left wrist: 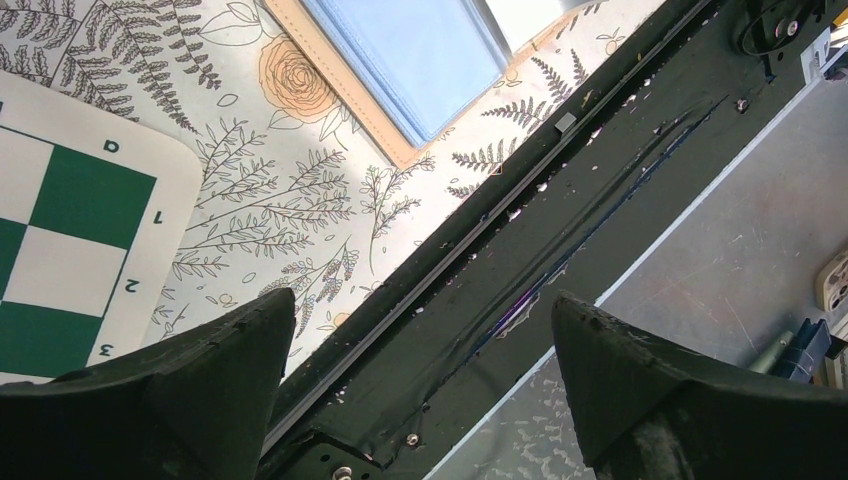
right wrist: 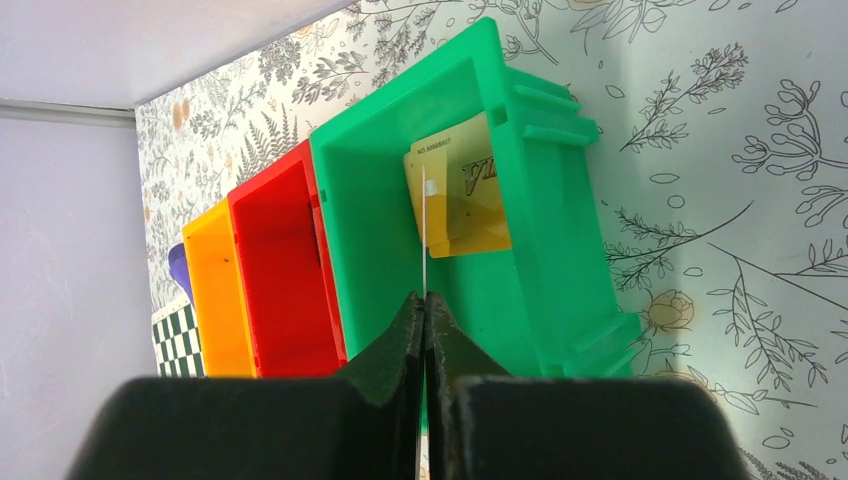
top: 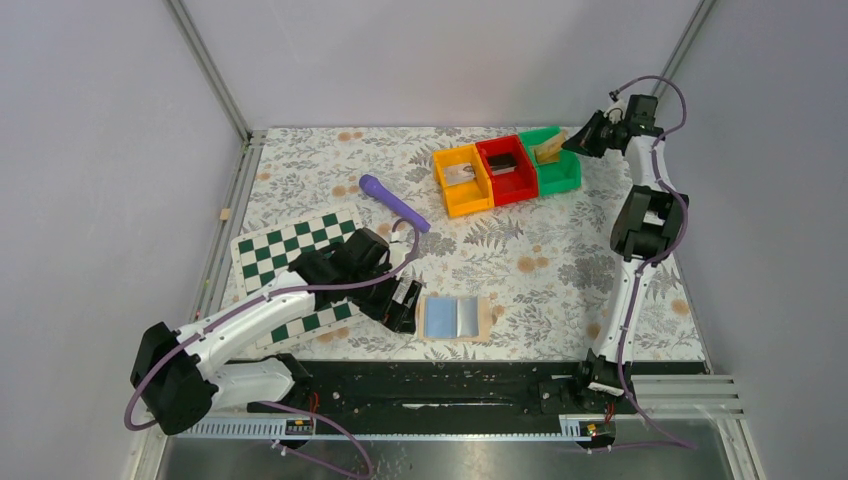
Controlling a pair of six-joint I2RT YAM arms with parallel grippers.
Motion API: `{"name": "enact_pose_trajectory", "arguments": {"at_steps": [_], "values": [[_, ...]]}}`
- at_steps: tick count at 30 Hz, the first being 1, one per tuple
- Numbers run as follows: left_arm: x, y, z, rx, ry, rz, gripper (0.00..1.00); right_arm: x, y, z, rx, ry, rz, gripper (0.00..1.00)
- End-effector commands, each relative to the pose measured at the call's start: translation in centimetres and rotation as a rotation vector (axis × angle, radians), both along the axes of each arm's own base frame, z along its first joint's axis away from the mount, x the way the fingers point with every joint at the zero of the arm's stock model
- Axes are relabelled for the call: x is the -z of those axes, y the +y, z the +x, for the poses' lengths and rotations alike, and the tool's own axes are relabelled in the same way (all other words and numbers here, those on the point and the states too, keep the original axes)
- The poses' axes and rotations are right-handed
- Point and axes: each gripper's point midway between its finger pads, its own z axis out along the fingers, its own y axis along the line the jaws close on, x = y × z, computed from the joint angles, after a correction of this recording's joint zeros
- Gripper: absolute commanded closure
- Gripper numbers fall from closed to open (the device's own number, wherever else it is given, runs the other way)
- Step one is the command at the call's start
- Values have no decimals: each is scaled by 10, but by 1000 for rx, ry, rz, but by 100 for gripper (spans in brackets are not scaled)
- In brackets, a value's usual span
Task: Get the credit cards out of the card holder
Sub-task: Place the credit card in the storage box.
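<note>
The card holder (top: 457,318) lies open and flat near the table's front edge, tan with one light blue and one silvery-white panel; its corner (left wrist: 420,60) shows in the left wrist view. Just left of it, my left gripper (top: 402,305) (left wrist: 420,300) stands wide open with nothing between its fingers. At the back right, my right gripper (top: 577,141) (right wrist: 424,297) is shut on a thin credit card (right wrist: 424,230) seen edge-on. It holds this card over the green bin (right wrist: 380,230), where a yellow card (right wrist: 470,200) leans against the wall.
Orange (top: 463,180), red (top: 507,170) and green (top: 560,172) bins stand in a row at the back. A purple handle-shaped object (top: 393,202) lies mid-table. Under the left arm is a green-and-white checkered board (top: 290,250). A black rail (left wrist: 520,260) runs along the front edge.
</note>
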Motion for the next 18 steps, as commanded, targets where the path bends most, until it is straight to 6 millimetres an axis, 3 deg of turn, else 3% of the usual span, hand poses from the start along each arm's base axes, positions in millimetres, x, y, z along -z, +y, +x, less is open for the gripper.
{"name": "enact_pose_trajectory", "arguments": {"at_steps": [1,18], "values": [[-14,-10,10,11,-43,-49,1,-10,7,3,-31,-6,31,100],[-9,-10,10,12,-21,-36,1,3,22,24,-26,-21,10,100]]}}
